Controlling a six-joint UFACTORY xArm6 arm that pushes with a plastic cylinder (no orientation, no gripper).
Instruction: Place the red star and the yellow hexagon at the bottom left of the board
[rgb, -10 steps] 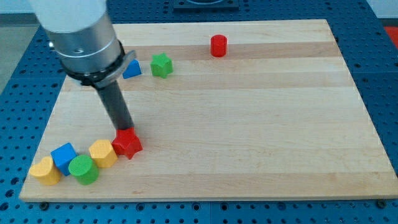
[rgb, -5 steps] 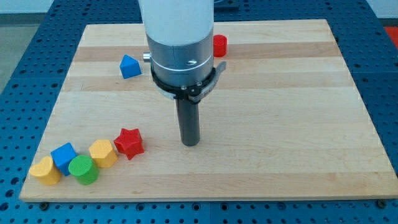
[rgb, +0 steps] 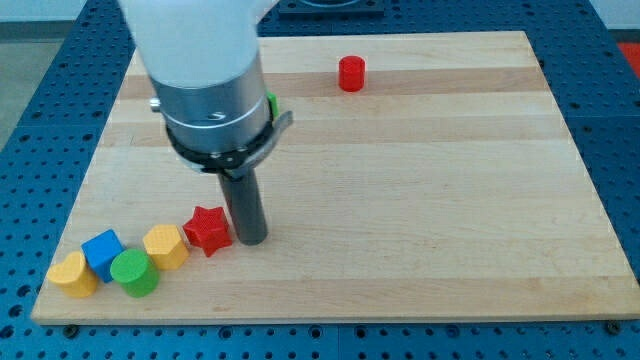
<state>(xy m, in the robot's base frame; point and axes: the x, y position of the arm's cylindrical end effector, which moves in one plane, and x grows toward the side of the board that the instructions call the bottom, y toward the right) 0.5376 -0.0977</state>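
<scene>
The red star (rgb: 208, 229) lies near the board's bottom left. The yellow hexagon (rgb: 164, 247) touches its left side. My tip (rgb: 251, 238) is on the board just right of the red star, touching or nearly touching it. A row of blocks runs on to the left: a green cylinder (rgb: 134, 273), a blue cube (rgb: 103, 252) and another yellow block (rgb: 72, 274) at the bottom left corner.
A red cylinder (rgb: 351, 74) stands near the view's top, right of centre. A green block (rgb: 271, 103) is mostly hidden behind the arm body. The wooden board (rgb: 450, 200) lies on a blue perforated table.
My tip went from the red star's top out to the right, then came back left to the star's right side. The blocks at the bottom left have not moved.
</scene>
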